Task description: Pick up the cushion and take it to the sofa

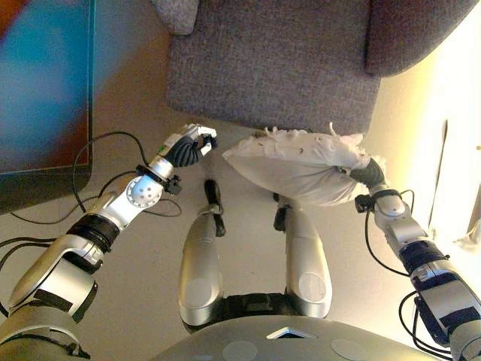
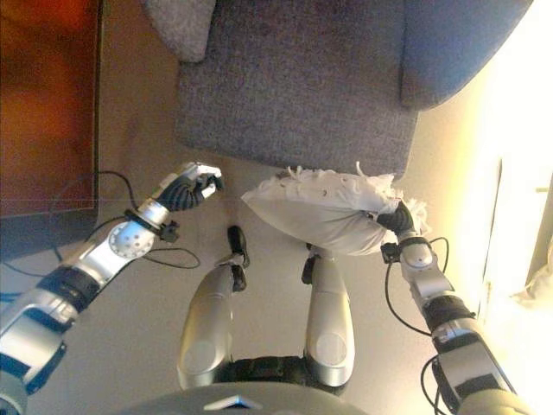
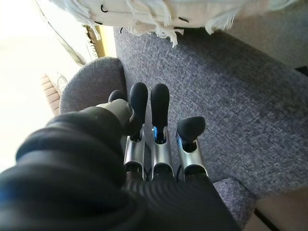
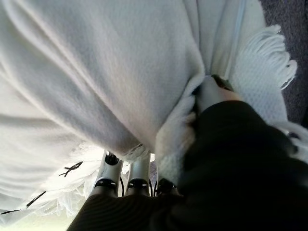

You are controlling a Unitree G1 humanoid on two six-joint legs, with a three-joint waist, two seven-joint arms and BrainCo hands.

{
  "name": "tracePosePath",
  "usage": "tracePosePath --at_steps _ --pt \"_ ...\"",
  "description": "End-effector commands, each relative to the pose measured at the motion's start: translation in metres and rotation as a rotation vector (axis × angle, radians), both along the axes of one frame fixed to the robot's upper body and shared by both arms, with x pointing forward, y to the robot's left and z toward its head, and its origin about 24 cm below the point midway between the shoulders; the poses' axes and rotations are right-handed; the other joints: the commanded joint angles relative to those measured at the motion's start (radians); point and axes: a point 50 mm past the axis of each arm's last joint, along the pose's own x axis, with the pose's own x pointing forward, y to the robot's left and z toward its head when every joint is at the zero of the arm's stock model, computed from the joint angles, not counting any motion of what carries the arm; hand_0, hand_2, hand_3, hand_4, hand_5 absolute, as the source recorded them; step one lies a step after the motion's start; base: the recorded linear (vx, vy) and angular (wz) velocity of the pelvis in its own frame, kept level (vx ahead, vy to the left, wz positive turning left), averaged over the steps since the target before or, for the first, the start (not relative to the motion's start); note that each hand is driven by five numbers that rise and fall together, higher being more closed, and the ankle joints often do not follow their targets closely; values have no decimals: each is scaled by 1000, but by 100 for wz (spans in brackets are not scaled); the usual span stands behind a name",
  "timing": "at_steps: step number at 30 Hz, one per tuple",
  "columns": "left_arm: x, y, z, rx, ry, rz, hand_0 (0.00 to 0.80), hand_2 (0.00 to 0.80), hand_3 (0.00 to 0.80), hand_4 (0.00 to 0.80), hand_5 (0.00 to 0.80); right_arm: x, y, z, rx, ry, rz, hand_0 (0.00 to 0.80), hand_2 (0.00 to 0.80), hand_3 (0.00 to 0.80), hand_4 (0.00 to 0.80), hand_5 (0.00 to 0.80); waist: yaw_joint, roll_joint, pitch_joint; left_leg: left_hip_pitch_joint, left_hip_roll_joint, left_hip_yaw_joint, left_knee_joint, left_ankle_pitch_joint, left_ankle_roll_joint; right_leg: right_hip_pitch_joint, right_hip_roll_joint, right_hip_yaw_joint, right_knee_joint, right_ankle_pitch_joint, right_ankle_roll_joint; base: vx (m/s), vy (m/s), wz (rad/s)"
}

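Note:
A white fringed cushion (image 1: 301, 162) hangs in the air just before the front edge of the grey sofa (image 1: 278, 60). My right hand (image 1: 367, 174) grips its right end; in the right wrist view the thumb (image 4: 219, 94) digs into the cloth (image 4: 96, 72) and the fingers curl beneath it. My left hand (image 1: 188, 147) floats a little left of the cushion's left corner, apart from it. Its fingers (image 3: 149, 120) are relaxed and hold nothing, with the sofa seat (image 3: 231, 96) beyond them.
A dark low piece of furniture (image 1: 45, 83) stands to the left on the floor. A grey armrest rises at the seat's back left and another (image 1: 413, 30) rises at the right. Pale curtains (image 1: 458, 150) hang far right.

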Motion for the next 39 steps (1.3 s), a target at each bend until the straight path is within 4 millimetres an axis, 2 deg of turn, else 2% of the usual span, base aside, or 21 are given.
tracePosePath --at_steps 1,6,11,12,13,17,23,31,39 --pt "-12 -5 0 -134 8 -18 800 800 800 800 800 3 -2 44 10 -220 70 800 800 800 800 800 28 3 -122 4 30 -18 -42 -14 -45 81 -82 -49 52 -141 118 85 19 0" --pt "-35 -4 -27 -248 117 29 800 800 800 800 800 -18 24 53 61 -314 222 800 800 800 800 800 17 -2 -213 156 25 -9 -151 -5 -39 230 -64 -66 -36 -137 119 134 39 2" --pt "-59 -6 -60 -304 266 83 800 800 800 800 800 -32 34 74 91 -405 348 800 800 800 800 800 13 3 -310 306 21 2 -240 4 -31 367 -44 -70 -104 -135 121 204 46 -7" --pt "-63 -4 -67 -317 298 102 436 436 436 436 436 -33 35 80 93 -427 366 800 800 800 800 800 13 5 -328 331 23 6 -249 4 -30 388 -42 -70 -109 -136 119 241 46 -9" --pt "-67 -2 -72 -330 329 123 0 0 0 0 0 -35 37 85 99 -445 383 800 800 800 800 800 12 7 -347 355 25 10 -256 3 -30 407 -39 -71 -114 -138 118 200 38 -5" --pt "-79 4 -89 -374 412 184 0 0 0 0 0 -38 41 101 112 -498 447 800 800 800 800 800 14 9 -401 441 26 27 -298 -3 -25 485 -35 -86 -140 -145 118 146 32 0" --pt "-85 10 -99 -402 459 236 0 0 0 0 0 -42 44 129 173 -592 517 800 800 800 800 800 17 6 -440 513 26 37 -339 -9 -22 561 -30 -110 -172 -149 118 53 5 6" --pt "-92 19 -112 -429 530 301 0 0 0 0 0 -45 45 163 176 -712 599 800 800 800 800 800 23 2 -467 546 30 44 -344 -17 -23 601 -31 -128 -183 -150 118 3 3 0" --pt "-103 30 -127 -408 614 369 0 0 0 0 0 -47 40 186 145 -796 601 800 800 800 800 800 31 -1 -478 552 27 41 -344 -20 -23 612 -30 -135 -179 -152 118 -5 -1 0"
